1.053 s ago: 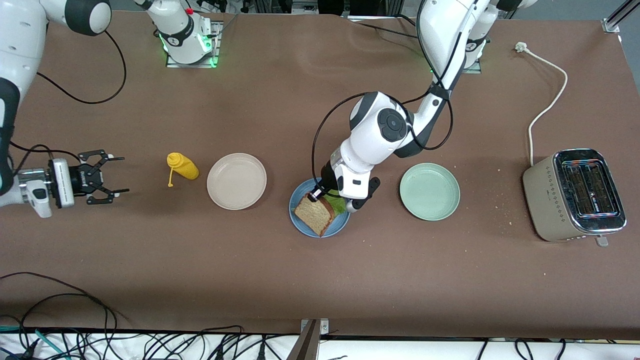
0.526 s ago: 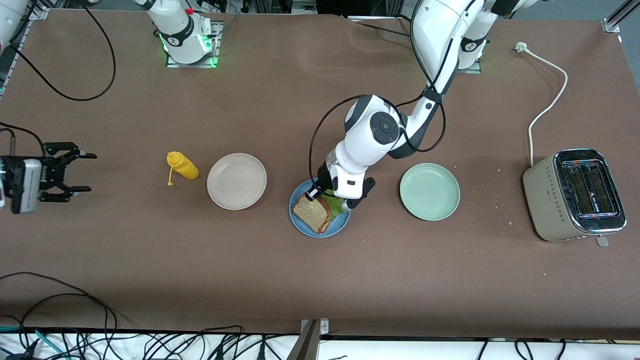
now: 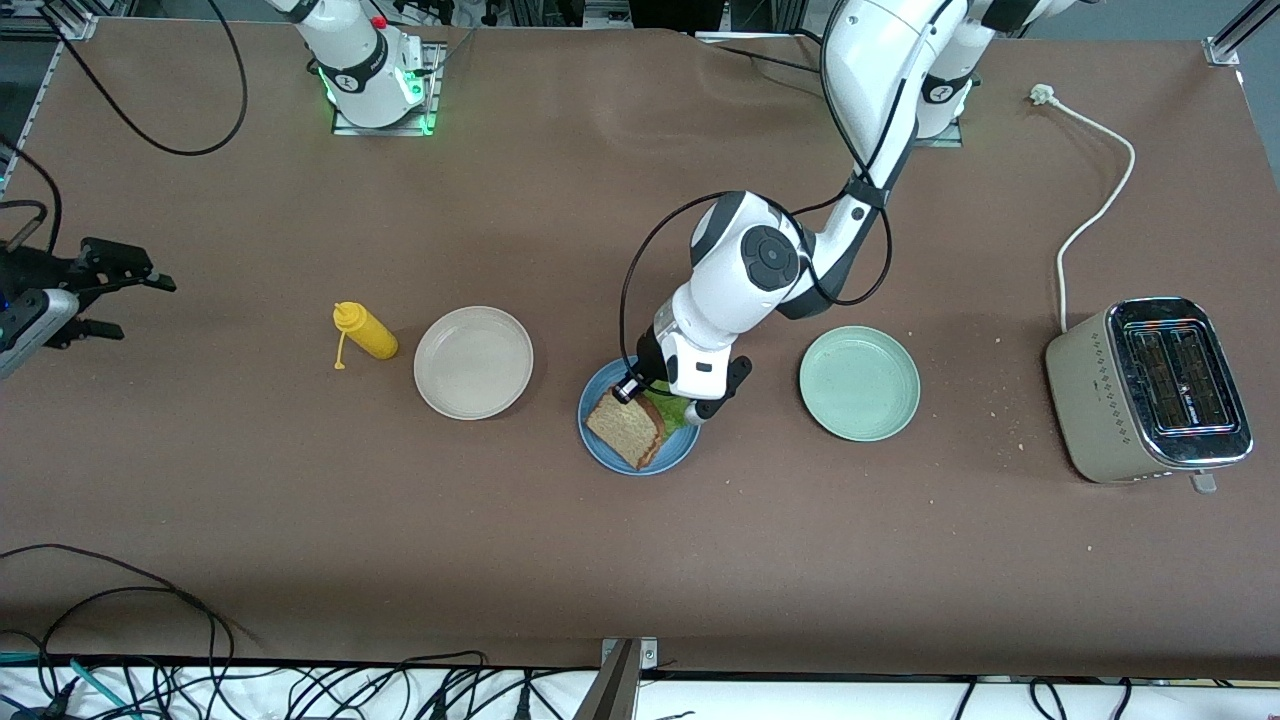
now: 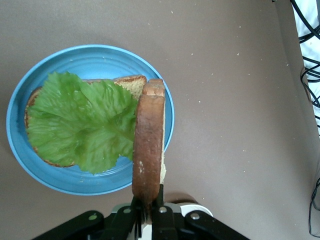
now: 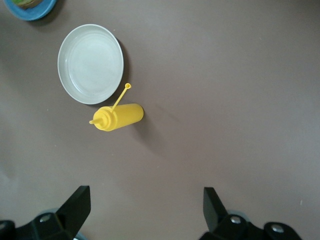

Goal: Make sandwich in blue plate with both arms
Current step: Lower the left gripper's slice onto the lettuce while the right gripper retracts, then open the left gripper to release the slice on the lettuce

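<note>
Pinching the top bread slice [image 4: 148,145] on edge, my left gripper [image 4: 148,204] holds it over the blue plate [image 4: 95,59]; one lettuce leaf [image 4: 82,122] covers the bottom slice [image 4: 127,83]. My right gripper [image 5: 145,200] rises, fingers spread, above the bench [image 3: 640,560] near one mustard bottle [image 5: 117,117].

White arms [image 3: 745,270] (black cables [image 3: 640,270]).

Counts on the table

3 plates: 1 blue [image 3: 600,437], 1 beige [image 3: 473,362], 1 green [image 3: 859,383]. 2 bread slices: 1 held on edge [image 4: 148,145], 1 flat under the leaf [image 4: 131,82]. 1 lettuce leaf [image 4: 82,120]. 1 yellow bottle [image 3: 366,332]. 1 toaster [image 3: 1150,389]. 2 arms, 2 grippers: left [image 4: 149,204], right [image 5: 145,202].
</note>
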### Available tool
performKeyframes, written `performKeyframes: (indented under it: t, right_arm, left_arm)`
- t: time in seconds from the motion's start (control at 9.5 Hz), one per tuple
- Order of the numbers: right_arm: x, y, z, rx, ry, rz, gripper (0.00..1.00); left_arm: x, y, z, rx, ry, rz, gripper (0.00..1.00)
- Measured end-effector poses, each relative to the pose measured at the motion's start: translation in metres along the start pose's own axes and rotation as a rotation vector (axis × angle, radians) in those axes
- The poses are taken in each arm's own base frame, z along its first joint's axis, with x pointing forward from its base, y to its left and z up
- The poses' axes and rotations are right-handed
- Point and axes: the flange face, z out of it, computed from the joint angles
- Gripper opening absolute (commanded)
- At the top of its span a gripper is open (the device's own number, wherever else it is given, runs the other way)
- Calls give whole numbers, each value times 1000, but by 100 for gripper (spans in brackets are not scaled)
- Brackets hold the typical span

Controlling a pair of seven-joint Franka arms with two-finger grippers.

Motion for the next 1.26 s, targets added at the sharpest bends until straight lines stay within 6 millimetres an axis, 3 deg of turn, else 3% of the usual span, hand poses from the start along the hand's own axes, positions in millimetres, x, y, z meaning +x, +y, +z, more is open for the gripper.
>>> performKeyframes:
  t: [0.21,0.53,0.84,0.95,1.05,1.16,1.26]
  right_arm:
    - [9,-40,-14,-81,-34,213,100]
    - [11,-81,-21,-160,-6,587,100]
    - [0,-97,-42,-240,87,707,100]
    - [-2,-98,-45,-242,86,715,100]
    - [-4,-102,-45,-236,66,742,100]
    - [-2,-108,-47,-241,58,767,100]
    - [3,-113,-51,-252,67,773,100]
  left_arm:
    - [2,-2,3,6,1,-2,0]
    - [4,-11,13,32,-1,-8,3]
    - [6,-29,27,113,-22,-17,12]
    - [7,-34,32,130,-24,-21,24]
    - [8,-38,34,138,-24,-23,47]
    - [8,-39,35,142,-25,-23,59]
    - [8,-41,37,148,-26,-25,82]
